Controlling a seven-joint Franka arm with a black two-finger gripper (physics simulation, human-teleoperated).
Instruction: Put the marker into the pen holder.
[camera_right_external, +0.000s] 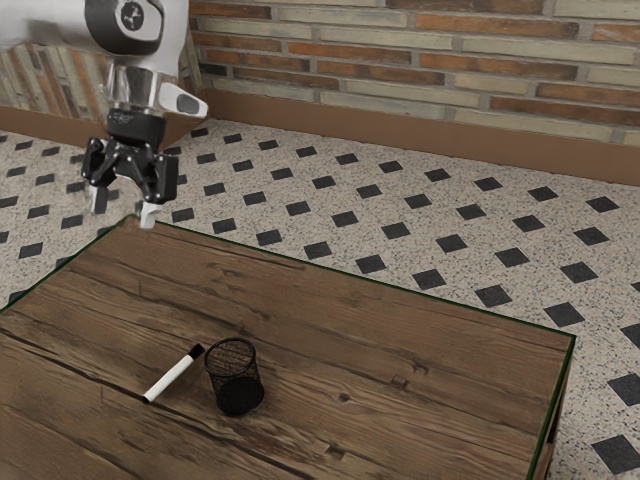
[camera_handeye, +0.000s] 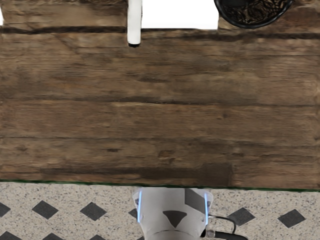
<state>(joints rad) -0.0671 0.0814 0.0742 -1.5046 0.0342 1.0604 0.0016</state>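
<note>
Clearly, the reach comes first: the claw (camera_right_external: 122, 208) hangs up at the exterior view's left, its fingers spread wide with nothing between them. The marker (camera_right_external: 173, 375) lies flat on the counter (camera_right_external: 330, 325), well apart from the claw, lower than it and toward the exterior view's right, closer to that camera. Just beside it, the pen holder (camera_right_external: 238, 394) stands upright, mouth up.

The marker's long axis runs across the plank lines, black cap at the end farther from the exterior camera. The fingers seem set apart roughly along those lines, so they should straddle the barrel with little turning. The move probably calls for travel over to the marker, then a straight descent; coming down off-centre on the holder's side could knock it.
</note>
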